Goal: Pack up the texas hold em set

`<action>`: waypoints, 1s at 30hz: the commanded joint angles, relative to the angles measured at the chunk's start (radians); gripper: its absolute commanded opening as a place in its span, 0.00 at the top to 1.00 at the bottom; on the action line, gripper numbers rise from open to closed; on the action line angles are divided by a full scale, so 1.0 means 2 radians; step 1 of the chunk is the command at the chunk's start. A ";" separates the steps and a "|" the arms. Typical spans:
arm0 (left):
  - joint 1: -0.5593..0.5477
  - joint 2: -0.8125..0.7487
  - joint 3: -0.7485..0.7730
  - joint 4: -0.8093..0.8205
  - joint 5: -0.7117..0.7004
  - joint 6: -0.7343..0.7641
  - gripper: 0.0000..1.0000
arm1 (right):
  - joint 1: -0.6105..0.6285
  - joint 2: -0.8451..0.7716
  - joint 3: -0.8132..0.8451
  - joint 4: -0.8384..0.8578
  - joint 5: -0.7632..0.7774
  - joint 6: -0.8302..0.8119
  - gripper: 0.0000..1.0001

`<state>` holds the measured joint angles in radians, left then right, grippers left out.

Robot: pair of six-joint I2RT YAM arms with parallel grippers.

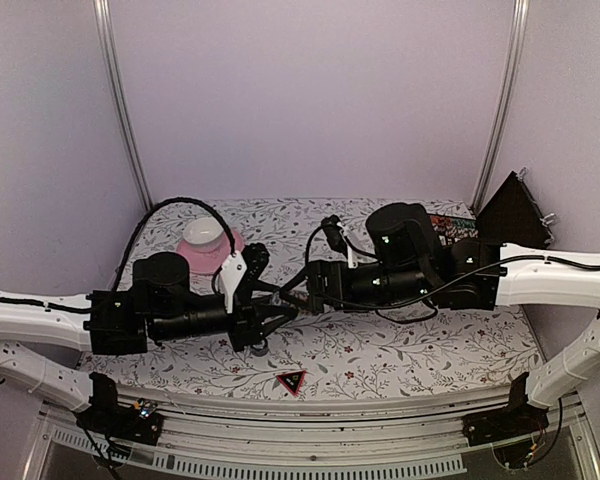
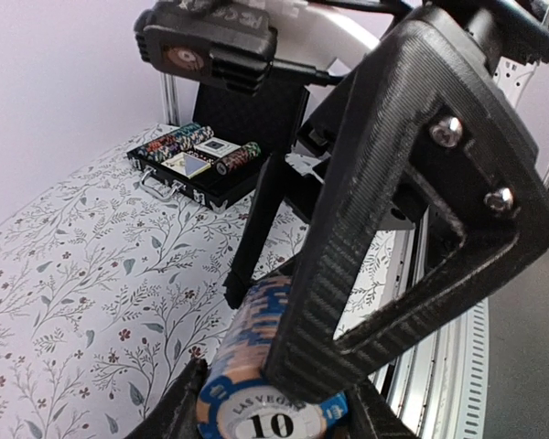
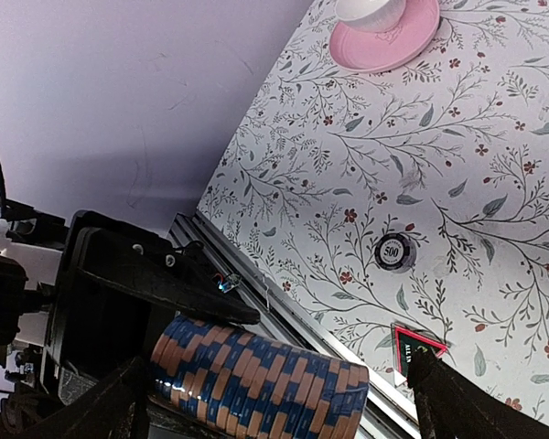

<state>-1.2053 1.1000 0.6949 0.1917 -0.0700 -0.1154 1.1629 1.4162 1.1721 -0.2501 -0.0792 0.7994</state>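
The red-black triangle marker (image 1: 291, 381) lies flat close to the near edge of the desk (image 1: 410, 350), about midway along it. Just beyond it a single black chip (image 3: 393, 251) marked 500 rests on the flowered cloth, apart from the marker.

Above these two, over the middle of the desk, the arms meet. The left gripper (image 1: 276, 322) reaches in from the left with its fingers (image 2: 178, 412) partly closed on a chip roll (image 3: 256, 380) of blue and orange stripes, lifted off the surface; the end chip reads 10. The right gripper (image 1: 298, 293) comes in from the right with its jaws spread as wide as they go. In the right wrist view its fingers (image 3: 467, 402) stand off either end of the roll, with a gap showing at one end. In the left wrist view one of those fingers crosses in front of the roll; whether it touches cannot be told.

Farther back, toward the far left, a white cup (image 1: 204, 233) sits on a pink saucer (image 1: 230, 245).

At the far right corner the black case (image 2: 197, 174) stands open, lid (image 1: 515, 210) upright, metal handle (image 2: 156, 186) facing the desk's middle. Inside lie rows of striped chip rolls (image 2: 174, 139) and a card deck (image 2: 221, 146).
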 commanded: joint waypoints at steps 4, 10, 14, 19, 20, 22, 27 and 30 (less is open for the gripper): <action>-0.014 -0.003 0.009 0.051 -0.026 0.014 1.00 | 0.010 0.013 0.037 -0.017 0.009 0.014 0.02; -0.020 0.006 0.012 0.052 -0.035 0.017 1.00 | 0.014 0.027 0.051 -0.017 0.006 0.014 0.13; -0.024 0.009 0.012 0.054 -0.044 0.019 1.00 | 0.016 0.033 0.056 -0.018 0.007 0.013 0.21; -0.028 0.014 0.012 0.056 -0.051 0.024 1.00 | 0.018 0.042 0.063 -0.028 0.007 0.014 0.25; -0.028 0.015 0.012 0.057 -0.052 0.024 1.00 | 0.019 0.043 0.063 -0.029 0.006 0.014 0.25; -0.030 0.017 0.013 0.058 -0.055 0.027 1.00 | 0.018 0.045 0.064 -0.030 0.004 0.014 0.23; -0.034 0.017 0.013 0.064 -0.062 0.030 1.00 | 0.018 0.047 0.060 -0.041 0.005 0.017 0.19; -0.034 0.017 0.012 0.066 -0.064 0.032 1.00 | 0.018 0.048 0.058 -0.044 0.005 0.020 0.17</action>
<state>-1.2503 1.1385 0.6945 0.1982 -0.1795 -0.0711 1.1839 1.4982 1.2686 -0.3420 -0.0463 0.8276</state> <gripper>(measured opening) 0.409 0.824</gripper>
